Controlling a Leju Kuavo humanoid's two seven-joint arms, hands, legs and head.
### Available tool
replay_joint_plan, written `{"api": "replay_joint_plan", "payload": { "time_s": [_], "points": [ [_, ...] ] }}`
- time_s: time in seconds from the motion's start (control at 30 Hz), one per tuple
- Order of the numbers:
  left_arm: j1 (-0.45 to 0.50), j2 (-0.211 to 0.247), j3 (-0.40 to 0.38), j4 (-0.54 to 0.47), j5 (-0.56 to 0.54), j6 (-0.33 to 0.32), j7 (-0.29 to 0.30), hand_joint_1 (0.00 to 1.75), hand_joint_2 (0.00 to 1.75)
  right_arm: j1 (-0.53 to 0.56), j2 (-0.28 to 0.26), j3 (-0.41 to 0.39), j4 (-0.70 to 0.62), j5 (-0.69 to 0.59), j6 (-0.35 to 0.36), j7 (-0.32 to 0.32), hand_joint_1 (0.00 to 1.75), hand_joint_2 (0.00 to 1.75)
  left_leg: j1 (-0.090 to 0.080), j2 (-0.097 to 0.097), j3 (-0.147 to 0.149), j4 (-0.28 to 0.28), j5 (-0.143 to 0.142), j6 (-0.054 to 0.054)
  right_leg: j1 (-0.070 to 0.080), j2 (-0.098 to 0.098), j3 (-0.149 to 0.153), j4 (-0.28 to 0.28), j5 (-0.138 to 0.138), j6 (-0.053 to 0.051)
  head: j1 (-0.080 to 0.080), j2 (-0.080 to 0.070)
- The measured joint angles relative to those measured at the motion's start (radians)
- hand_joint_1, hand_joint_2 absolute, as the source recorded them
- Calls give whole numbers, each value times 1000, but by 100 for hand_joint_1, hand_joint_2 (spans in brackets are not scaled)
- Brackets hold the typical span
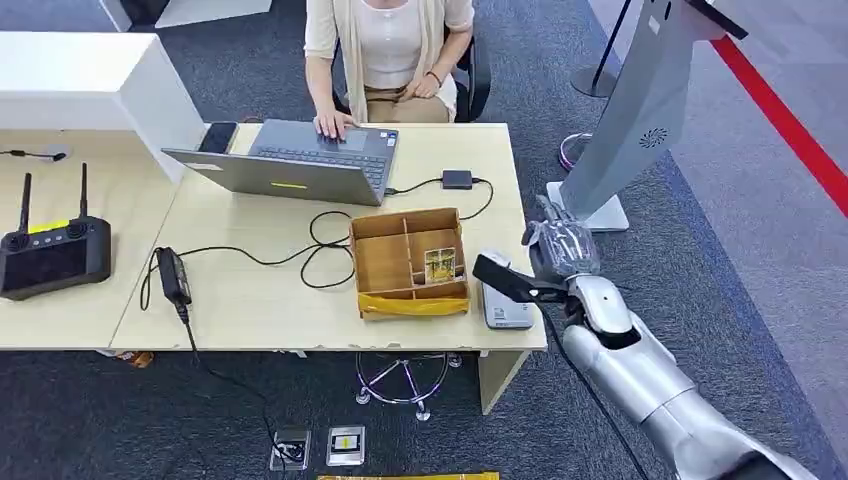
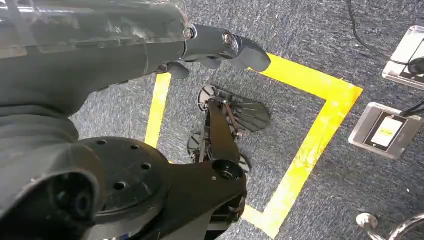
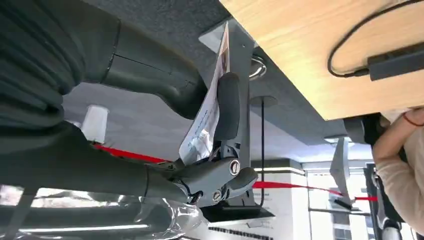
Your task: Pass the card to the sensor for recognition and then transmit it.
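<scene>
At 9 o'clock from the right hand (image 1: pixel 562 248), which pinched the card (image 3: pixel 206 117) edge-up, sat the sensor (image 1: pixel 503 303), close by.

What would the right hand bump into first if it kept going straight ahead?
Probably the grey stand. The right hand, holding a card, points toward the stand's base just beyond the table corner. Depth is hard to judge, though.
</scene>
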Motion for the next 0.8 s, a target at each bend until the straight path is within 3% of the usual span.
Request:
{"api": "replay_joint_plan", "payload": {
  "time_s": [0.23, 0.5, 0.8],
  "points": [
    [0, 0, 0, 0, 8, 0, -4, 0, 0, 22, 0, 6, -22, -1, 3, 3, 175, 175, 0, 0, 0, 0, 0, 0, 0, 0, 0, 0, 0, 0, 0, 0],
    [0, 5, 0, 0, 18, -3, -5, 0, 0, 129, -24, 19, -196, -18, 26, 49, 175, 175, 0, 1, 0, 0, 0, 0, 0, 1, 0, 0, 0, 0, 0, 0],
    [0, 10, 0, 0, 21, -4, -5, 0, 0, 160, -39, 44, -249, -38, 22, 48, 175, 175, 0, 1, 0, 0, 0, 0, 0, 1, 0, 0, 1, 0, 0, 0]
  ]
}}
